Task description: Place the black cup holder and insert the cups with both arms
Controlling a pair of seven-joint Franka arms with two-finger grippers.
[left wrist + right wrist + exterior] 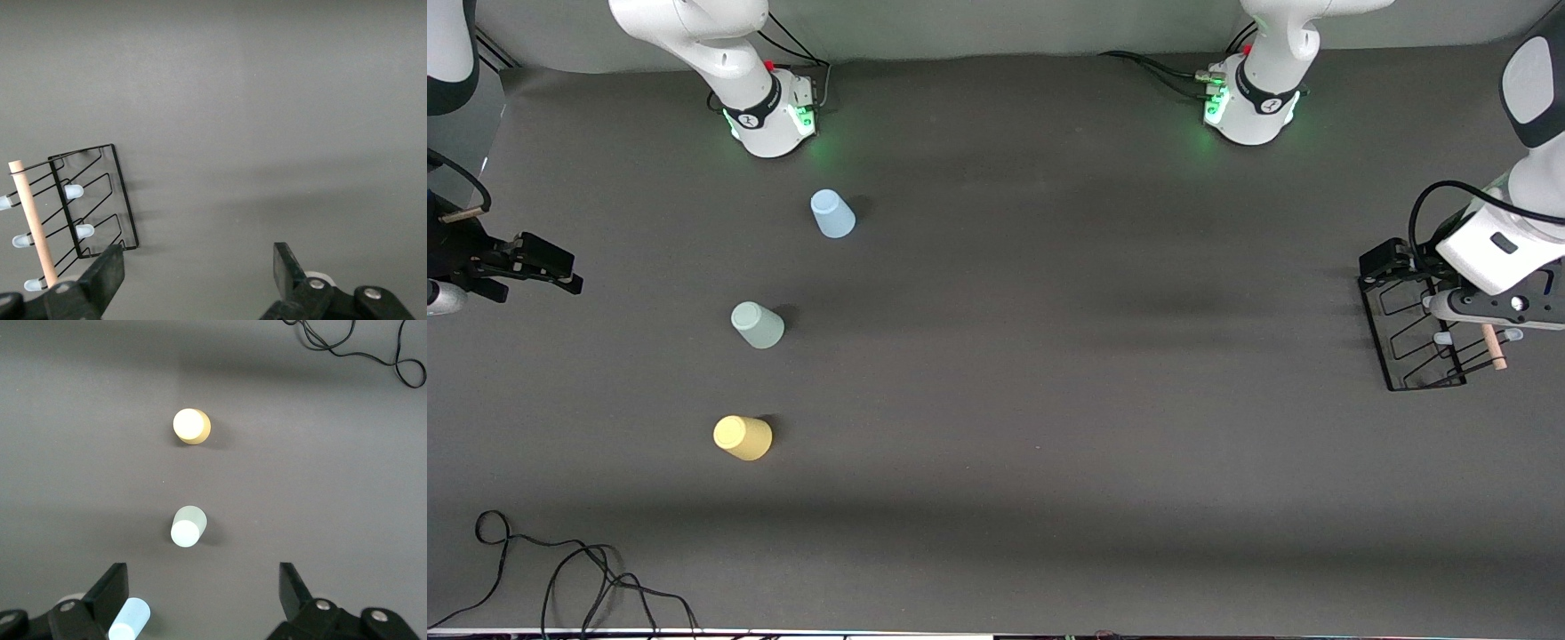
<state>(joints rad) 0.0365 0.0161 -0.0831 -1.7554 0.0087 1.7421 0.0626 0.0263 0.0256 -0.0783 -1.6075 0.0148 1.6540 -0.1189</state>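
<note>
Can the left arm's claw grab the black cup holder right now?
Probably yes. The left claw is open and hangs right over the black cup holder, beside its wooden handle. Nothing sits between them.

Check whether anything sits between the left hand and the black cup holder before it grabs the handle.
Nothing visible does. The left hand hangs open right above the black cup holder at the left arm's end of the table, its wooden handle uncovered. All three cups stand far off toward the right arm's end.
</note>
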